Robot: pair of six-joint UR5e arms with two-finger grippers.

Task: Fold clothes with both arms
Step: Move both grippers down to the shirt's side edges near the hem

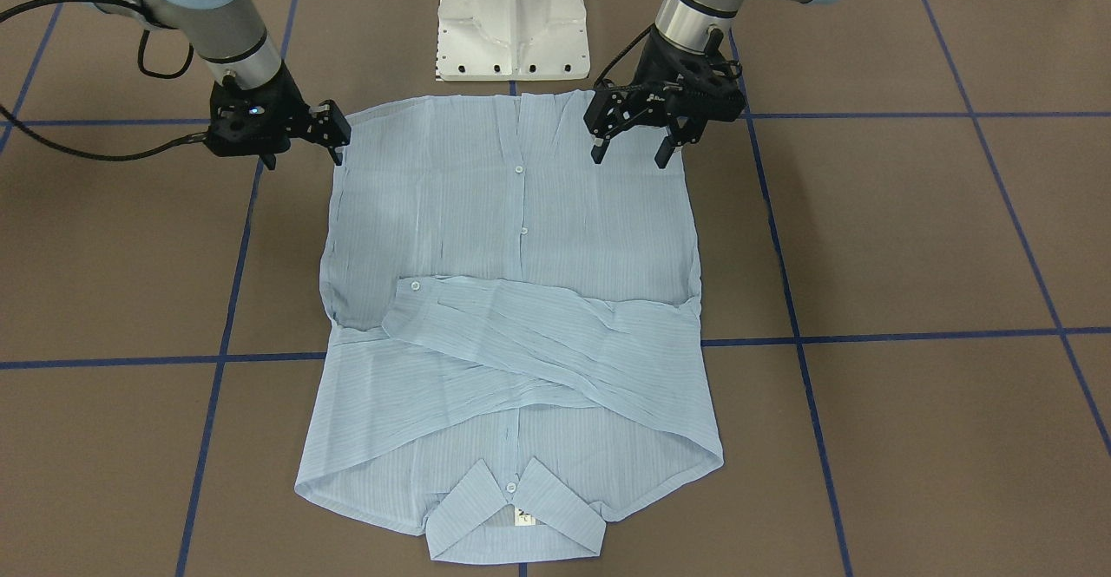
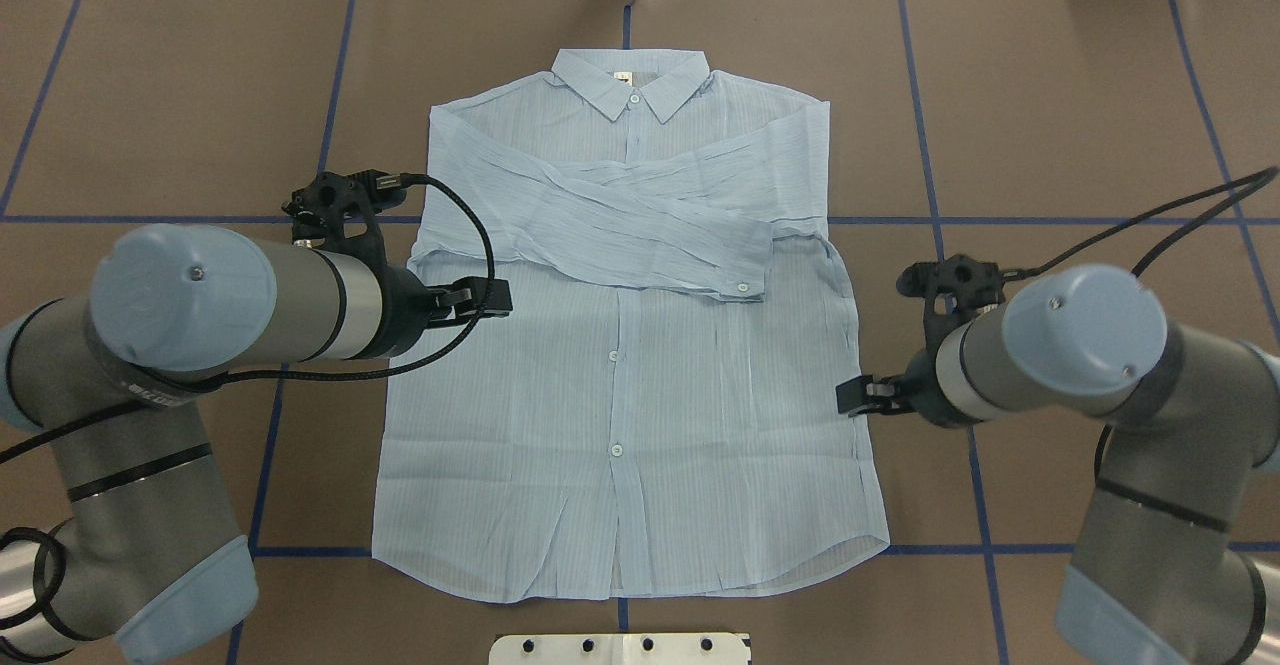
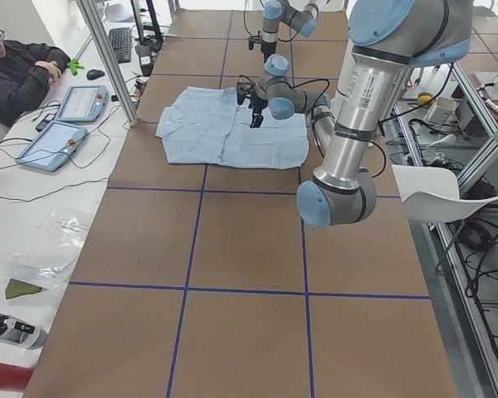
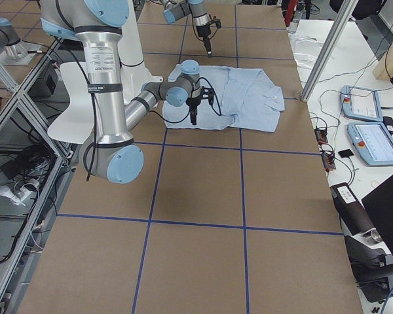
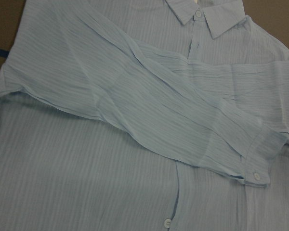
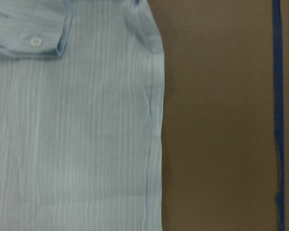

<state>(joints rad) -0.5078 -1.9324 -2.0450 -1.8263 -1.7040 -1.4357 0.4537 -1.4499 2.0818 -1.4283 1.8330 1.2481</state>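
The light-blue striped shirt (image 1: pixel 521 299) (image 2: pixel 620 395) lies flat on the brown table, buttoned side up. Its collar (image 2: pixel 632 85) points away from the robot, and both sleeves are folded across the chest. My left gripper (image 1: pixel 630 157) (image 2: pixel 493 297) hangs open above the shirt's left part, with nothing between its fingers. My right gripper (image 1: pixel 304 159) (image 2: pixel 856 395) is open and empty beside the shirt's right side edge. The left wrist view shows the crossed sleeves (image 5: pixel 149 115) and a cuff from above. In the right wrist view are the shirt's side edge (image 6: pixel 156 144) and bare table.
The white pedestal base (image 1: pixel 512 30) stands just behind the shirt's hem. Blue tape lines (image 1: pixel 868 336) cross the brown table. A person (image 3: pixel 17 66) sits at a side desk with tablets (image 3: pixel 54 143). Brown table surface shows on every side of the shirt.
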